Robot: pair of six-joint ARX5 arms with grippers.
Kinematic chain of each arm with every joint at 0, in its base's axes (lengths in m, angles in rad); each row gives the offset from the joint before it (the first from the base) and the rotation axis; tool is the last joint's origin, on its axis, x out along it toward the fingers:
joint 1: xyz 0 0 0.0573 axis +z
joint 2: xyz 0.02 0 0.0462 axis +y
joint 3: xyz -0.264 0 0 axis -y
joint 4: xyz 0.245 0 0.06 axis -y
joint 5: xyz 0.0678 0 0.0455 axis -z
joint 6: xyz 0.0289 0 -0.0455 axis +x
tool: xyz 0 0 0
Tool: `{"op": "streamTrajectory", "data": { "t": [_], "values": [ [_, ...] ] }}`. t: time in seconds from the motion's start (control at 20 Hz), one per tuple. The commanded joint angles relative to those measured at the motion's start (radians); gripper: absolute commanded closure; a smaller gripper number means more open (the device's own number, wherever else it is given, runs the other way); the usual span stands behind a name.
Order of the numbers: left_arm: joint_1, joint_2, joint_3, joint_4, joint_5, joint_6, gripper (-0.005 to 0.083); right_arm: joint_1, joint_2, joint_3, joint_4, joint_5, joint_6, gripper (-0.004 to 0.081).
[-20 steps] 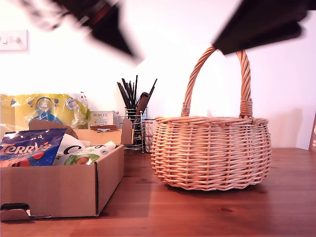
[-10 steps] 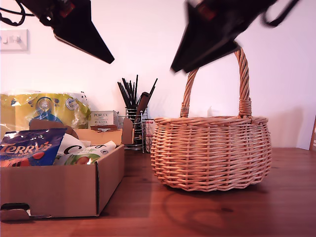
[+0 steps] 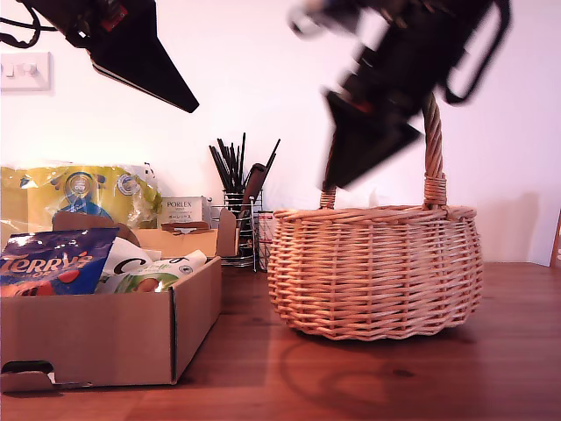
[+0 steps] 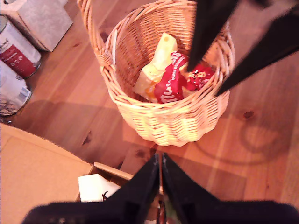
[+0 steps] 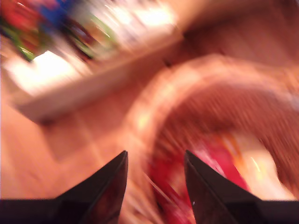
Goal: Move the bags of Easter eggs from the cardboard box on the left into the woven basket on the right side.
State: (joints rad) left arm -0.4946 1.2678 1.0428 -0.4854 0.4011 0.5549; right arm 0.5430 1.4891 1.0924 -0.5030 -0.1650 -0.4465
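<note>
Held high in the upper left of the exterior view, above the cardboard box (image 3: pixel 105 338), my first gripper (image 3: pixel 188 103) is seen with its fingers pressed together and nothing between them, apparently parked clear of the work. My second gripper (image 3: pixel 351 171), blurred with motion, is pictured at the upper middle of that view, over the woven basket (image 3: pixel 377 272), its jaws spread apart and empty; the position suits either a drop just made or a swing toward the box.

Two bags are shown lying in the basket in the first wrist view: a red-and-white bag (image 4: pixel 170 84) and a pale yellow bag (image 4: pixel 156 65) beside it, touching. Left in the box, at the lower left of the exterior view, are a dark blue Terry's bag (image 3: pixel 53 263) and a white-and-green bag (image 3: pixel 149 276), propped against each other. The task is judged about half done.
</note>
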Motion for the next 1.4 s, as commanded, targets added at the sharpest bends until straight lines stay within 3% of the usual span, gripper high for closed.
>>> {"op": "streamTrajectory", "data": {
  "t": [0.0, 0.4, 0.65, 0.9, 1.15, 1.25, 1.35],
  "values": [
    [0.002, 0.013, -0.009, 0.013, 0.013, -0.006, 0.0793, -0.006, -0.004, 0.000, -0.030, 0.000, -0.003, 0.0422],
    [0.011, 0.013, -0.009, 0.015, 0.019, -0.005, 0.0793, -0.029, -0.061, 0.003, -0.189, 0.000, 0.002, 0.0422],
    [0.036, 0.013, -0.009, 0.018, 0.044, -0.005, 0.0793, -0.029, -0.116, 0.003, -0.162, -0.029, 0.001, 0.0422],
    [0.041, 0.013, -0.009, 0.021, 0.047, -0.010, 0.0793, -0.019, -0.116, 0.003, -0.120, -0.122, 0.005, 0.0422],
    [0.041, 0.013, -0.009, 0.047, 0.059, -0.010, 0.0793, 0.007, -0.116, 0.003, -0.103, -0.333, 0.005, 0.0424],
    [0.045, 0.013, -0.009, 0.047, 0.079, -0.012, 0.0793, 0.031, -0.116, 0.003, -0.085, -0.361, 0.006, 0.0473],
    [0.051, 0.013, -0.009, 0.047, 0.085, -0.025, 0.0793, 0.060, -0.116, 0.003, -0.074, -0.361, 0.022, 0.0588]
  ]
}}
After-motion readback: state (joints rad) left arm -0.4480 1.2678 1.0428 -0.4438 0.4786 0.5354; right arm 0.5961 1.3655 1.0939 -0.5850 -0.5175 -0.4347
